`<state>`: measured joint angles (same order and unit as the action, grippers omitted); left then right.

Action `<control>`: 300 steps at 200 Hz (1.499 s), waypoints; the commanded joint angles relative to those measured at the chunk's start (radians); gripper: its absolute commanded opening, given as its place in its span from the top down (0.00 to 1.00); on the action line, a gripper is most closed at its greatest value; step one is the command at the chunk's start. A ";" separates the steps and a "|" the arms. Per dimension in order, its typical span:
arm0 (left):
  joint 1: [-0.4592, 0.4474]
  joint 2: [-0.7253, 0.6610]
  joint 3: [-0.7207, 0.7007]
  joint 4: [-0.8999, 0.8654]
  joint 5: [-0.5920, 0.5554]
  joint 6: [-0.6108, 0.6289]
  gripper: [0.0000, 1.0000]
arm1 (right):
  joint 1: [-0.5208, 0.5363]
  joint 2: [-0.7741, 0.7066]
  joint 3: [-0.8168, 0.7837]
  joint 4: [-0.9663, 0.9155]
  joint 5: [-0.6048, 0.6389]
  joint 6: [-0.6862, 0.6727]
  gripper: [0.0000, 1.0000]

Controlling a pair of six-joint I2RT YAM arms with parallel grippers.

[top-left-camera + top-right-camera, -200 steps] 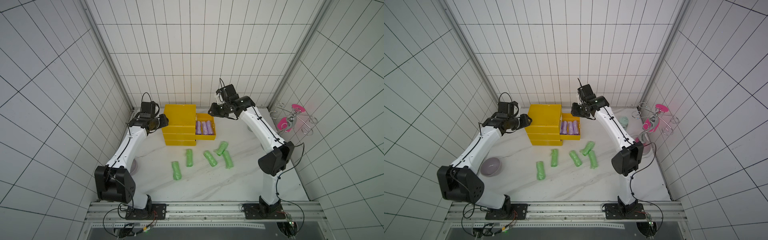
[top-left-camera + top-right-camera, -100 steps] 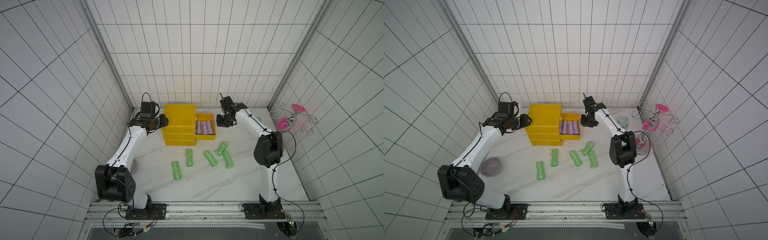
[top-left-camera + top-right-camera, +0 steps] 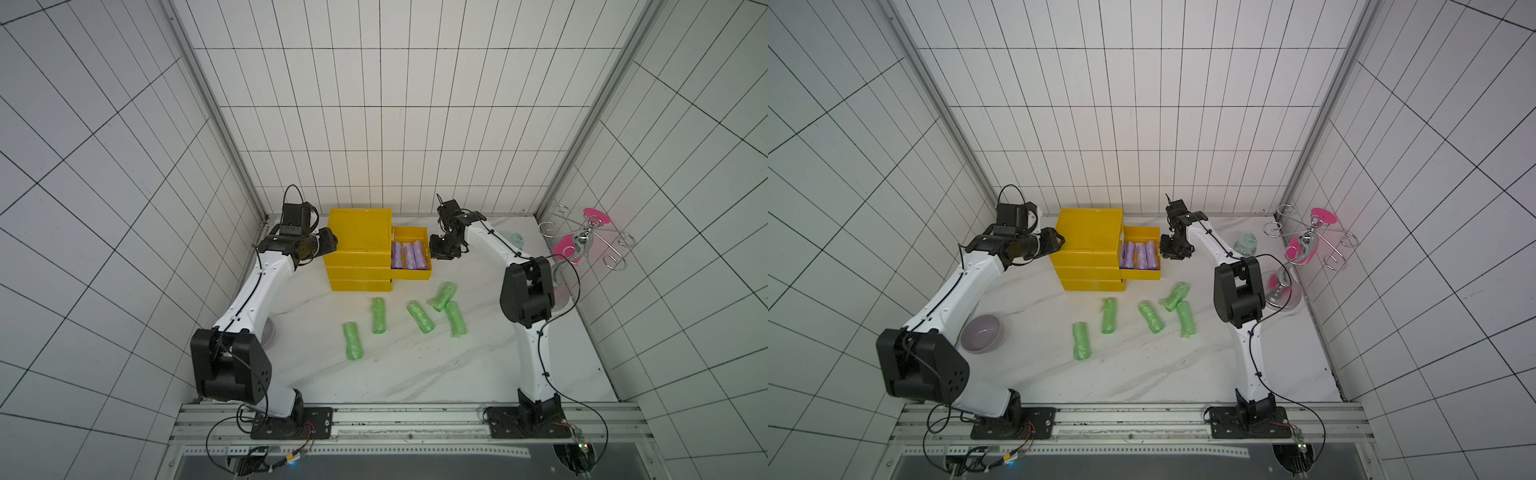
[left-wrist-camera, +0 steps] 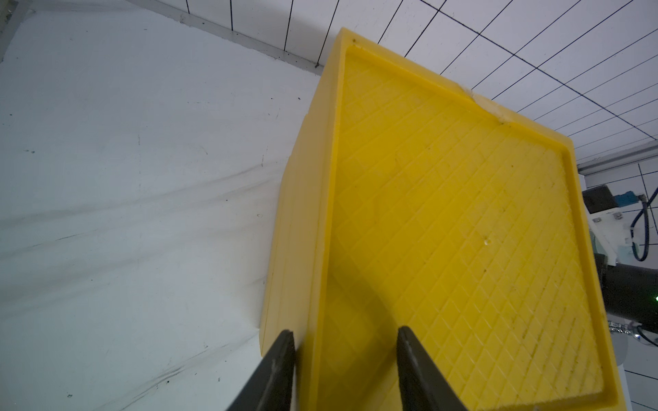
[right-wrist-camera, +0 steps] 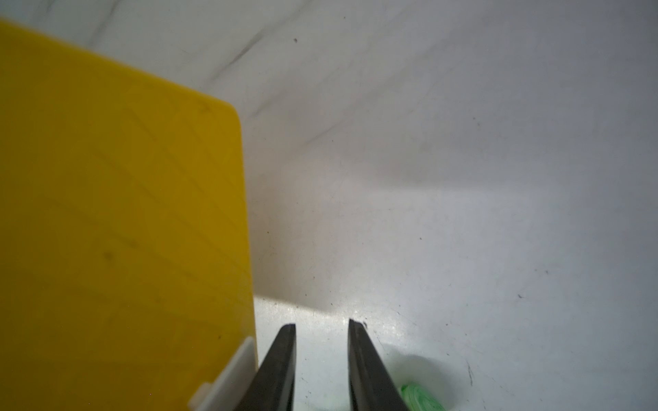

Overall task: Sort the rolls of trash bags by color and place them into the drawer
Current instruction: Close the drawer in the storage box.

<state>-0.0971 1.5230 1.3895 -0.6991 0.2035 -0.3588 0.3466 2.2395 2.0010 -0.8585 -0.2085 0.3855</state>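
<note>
A yellow drawer cabinet (image 3: 359, 245) stands at the back of the table, its middle drawer (image 3: 411, 272) pulled out to the right. Three purple rolls (image 3: 409, 255) lie side by side in that drawer. Several green rolls (image 3: 420, 318) are scattered on the table in front. My left gripper (image 3: 330, 245) is open and straddles the cabinet's top left rim (image 4: 320, 320). My right gripper (image 3: 442, 251) hangs low just right of the drawer's front face (image 5: 124, 231). Its fingers (image 5: 285, 356) are slightly apart, with nothing between them. A green roll (image 5: 420, 398) shows just beyond them.
A lavender bowl (image 3: 980, 332) sits by the left arm. A mint jar (image 3: 1246, 243) and a chrome wire rack (image 3: 1308, 245) with pink pieces stand at the back right. White tiled walls close in on three sides.
My right arm has folded back and its gripper has dropped from above the drawer to beside the drawer's front. The left arm and the rolls have not moved.
</note>
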 commanded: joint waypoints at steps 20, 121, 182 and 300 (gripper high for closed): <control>0.004 0.027 0.014 -0.020 -0.003 0.023 0.54 | 0.008 -0.006 0.023 0.056 -0.087 0.021 0.73; 0.002 0.052 0.019 -0.020 0.026 0.014 0.55 | 0.132 0.054 0.152 0.053 -0.209 0.082 0.73; 0.001 0.055 0.016 -0.021 0.045 0.008 0.55 | 0.179 0.106 0.208 0.069 -0.320 0.137 0.74; 0.004 0.049 0.016 -0.036 0.042 0.011 0.55 | 0.121 -0.014 -0.022 0.194 -0.293 0.166 0.67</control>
<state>-0.0891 1.5455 1.4040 -0.6895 0.2291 -0.3557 0.4873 2.2631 2.0132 -0.7059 -0.4896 0.5438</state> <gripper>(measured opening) 0.452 0.323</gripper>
